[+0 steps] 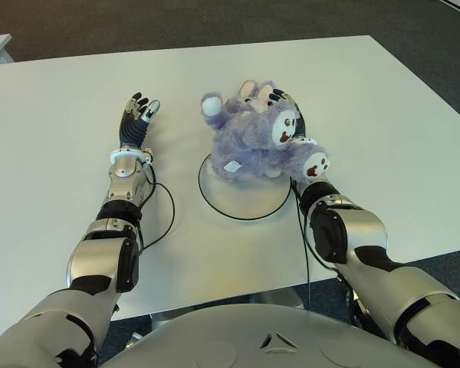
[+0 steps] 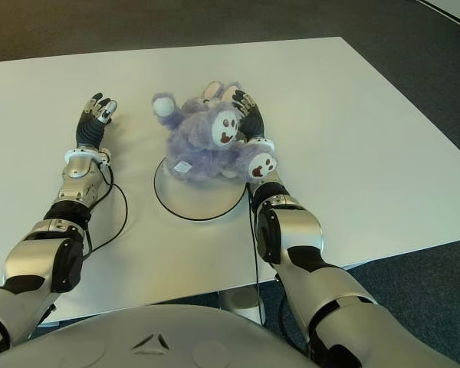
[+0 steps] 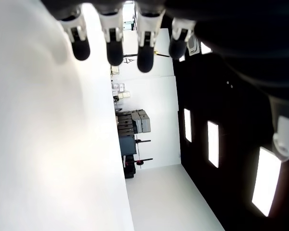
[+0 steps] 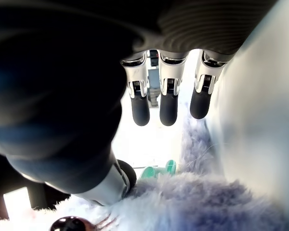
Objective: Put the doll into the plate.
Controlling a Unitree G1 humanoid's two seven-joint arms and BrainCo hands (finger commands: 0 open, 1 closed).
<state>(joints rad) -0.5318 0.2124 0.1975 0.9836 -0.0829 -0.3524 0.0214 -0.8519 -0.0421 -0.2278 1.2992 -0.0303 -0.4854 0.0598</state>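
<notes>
The white round plate (image 1: pixel 241 201) sits on the white table (image 1: pixel 383 115), directly ahead of the robot. The purple plush doll (image 1: pixel 254 138) lies partly on the plate's far rim and partly on the table beyond it. The right hand (image 1: pixel 295 134) is beside the doll on its right, touching the plush, fingers (image 4: pixel 168 103) extended and not closed around it. The left hand (image 1: pixel 136 119) shows left of the plate, fingers (image 3: pixel 114 45) straight and holding nothing.

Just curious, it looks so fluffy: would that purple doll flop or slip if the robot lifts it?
Probably floppy: the doll sags over the plate, limbs splayed. Likely light, being plush. Its fuzzy fur should grip the right hand, not slip.
</notes>
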